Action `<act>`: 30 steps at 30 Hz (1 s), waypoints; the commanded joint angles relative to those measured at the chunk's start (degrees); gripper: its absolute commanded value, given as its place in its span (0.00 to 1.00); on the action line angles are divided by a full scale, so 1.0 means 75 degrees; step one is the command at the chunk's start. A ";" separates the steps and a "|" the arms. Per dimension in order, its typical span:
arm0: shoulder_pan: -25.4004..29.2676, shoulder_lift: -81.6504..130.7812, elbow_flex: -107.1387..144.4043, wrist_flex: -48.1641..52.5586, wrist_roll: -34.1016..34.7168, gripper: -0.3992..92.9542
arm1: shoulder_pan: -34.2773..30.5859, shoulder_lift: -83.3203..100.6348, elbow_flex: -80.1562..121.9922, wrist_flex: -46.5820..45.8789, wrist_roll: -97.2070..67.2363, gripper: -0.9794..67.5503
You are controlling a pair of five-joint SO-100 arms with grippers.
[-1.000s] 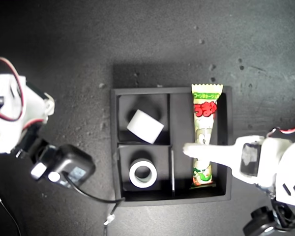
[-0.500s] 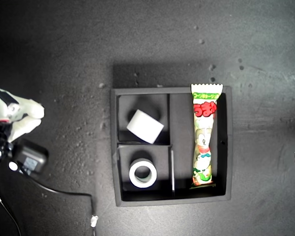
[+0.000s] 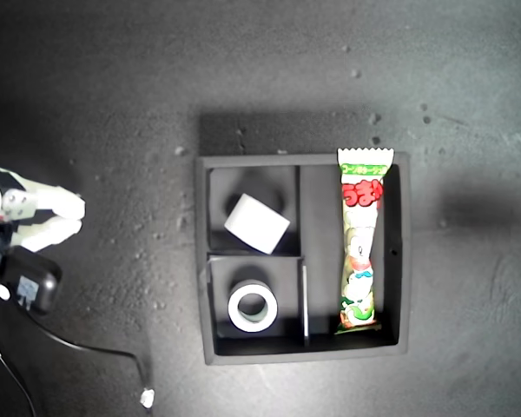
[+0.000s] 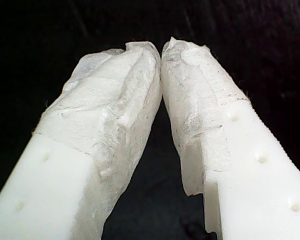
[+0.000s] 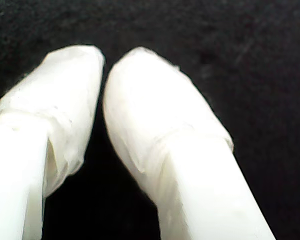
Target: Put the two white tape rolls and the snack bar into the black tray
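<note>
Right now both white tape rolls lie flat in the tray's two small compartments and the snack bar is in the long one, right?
Not quite. The exterior view shows only one tape roll lying flat; the other tape roll is tipped on its side. The snack bar does lie in the black tray's long compartment.

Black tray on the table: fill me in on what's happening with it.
Nothing is being handled. The black tray holds both white tape rolls, one lying flat and one tipped, each in a small compartment, and the snack bar in the long one. My first gripper and my second gripper are shut and empty.
</note>
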 commanded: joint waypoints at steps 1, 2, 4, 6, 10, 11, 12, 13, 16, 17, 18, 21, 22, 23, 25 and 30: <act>0.0117 0.0363 0.0434 0.0035 -0.0082 0.00 | 0.0152 0.2051 0.2473 -0.0188 -0.0094 0.00; 0.0164 0.0363 0.0434 0.0023 -0.0082 0.01 | 0.0152 0.2473 0.2883 -0.0023 -0.0105 0.00; 0.0258 0.0363 0.0434 0.0059 -0.0082 0.06 | 0.0117 0.2473 0.3563 -0.0246 -0.0398 0.00; 0.0340 0.0363 0.0434 0.0117 -0.0105 0.06 | 0.0105 0.2473 0.4336 -0.0621 -0.0656 0.00; 0.0188 0.0363 0.0434 0.0211 0.0820 0.06 | 0.0082 0.2402 0.4406 -0.0105 -0.0562 0.00; 0.0164 0.0363 0.0434 0.0293 0.0973 0.06 | 0.0094 0.2391 0.4406 -0.0035 -0.0809 0.01; 0.0129 0.0363 0.0434 0.0387 0.1207 0.06 | 0.0117 0.2414 0.4406 0.0117 -0.1160 0.01; 0.0129 0.0363 0.0434 0.0516 0.1195 0.06 | 0.0141 0.2437 0.4406 0.0422 -0.1324 0.01; 0.0117 0.0363 0.0434 0.1148 0.0422 0.06 | 0.0141 0.2484 0.4406 0.0914 -0.1629 0.01; 0.0117 0.0363 0.0434 0.1418 -0.0152 0.06 | 0.0223 0.2484 0.4406 0.1020 -0.1898 0.01; 0.0141 0.0363 0.0434 0.1418 -0.0059 0.06 | 0.0328 0.2484 0.4406 0.1020 -0.2297 0.01; 0.0164 0.0363 0.0434 0.1418 -0.0094 0.06 | 0.0199 0.2484 0.4406 0.1020 -0.2262 0.01; 0.0164 0.0363 0.0434 0.1418 -0.0094 0.06 | 0.0164 0.2484 0.4406 0.1020 -0.2262 0.01; 0.0164 0.0363 0.0434 0.1418 -0.0094 0.06 | 0.0152 0.2484 0.4406 0.1020 -0.2262 0.01; 0.0164 0.0363 0.0434 0.1418 -0.0094 0.06 | 0.0141 0.2484 0.4406 0.1020 -0.2262 0.01; 0.0164 0.0363 0.0434 0.1418 -0.0094 0.06 | 0.0141 0.2484 0.4406 0.1020 -0.2262 0.01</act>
